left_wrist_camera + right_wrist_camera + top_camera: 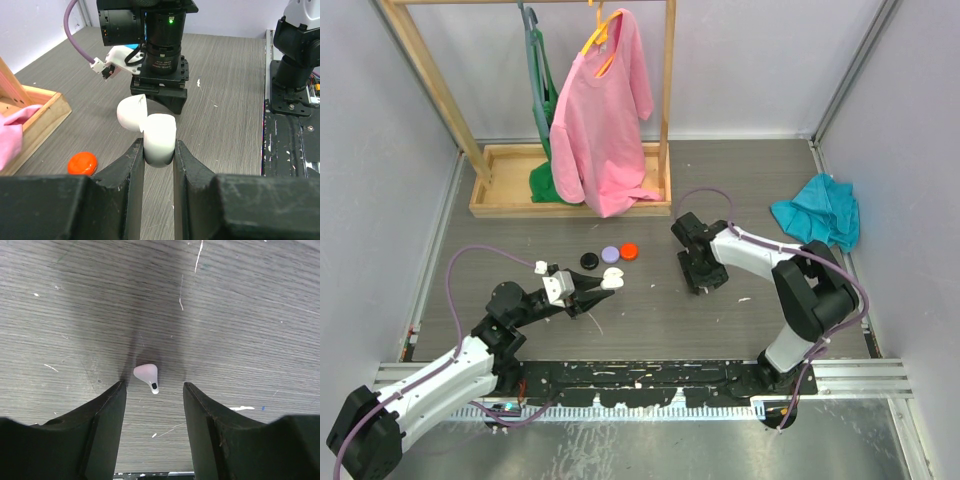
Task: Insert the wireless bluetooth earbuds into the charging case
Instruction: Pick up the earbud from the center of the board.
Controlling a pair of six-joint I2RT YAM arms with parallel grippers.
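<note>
Bare table (240, 315) flanks the earbud (146, 374) on both sides, inside the spread fingers (107, 415) of the right gripper (154, 386); open floor runs from there to the charging case (161, 127) pinched in the left gripper (159, 146). Just behind the case a black disc (588, 260), a lilac disc (610, 254) and a red disc (629, 250) crowd the way; the wooden rack (510, 205) blocks the back, a teal cloth (817, 210) the far right.

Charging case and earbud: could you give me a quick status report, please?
Left gripper shut on white charging case, lid open. Right gripper open, straddling white earbud on table. Nothing in the way.
</note>
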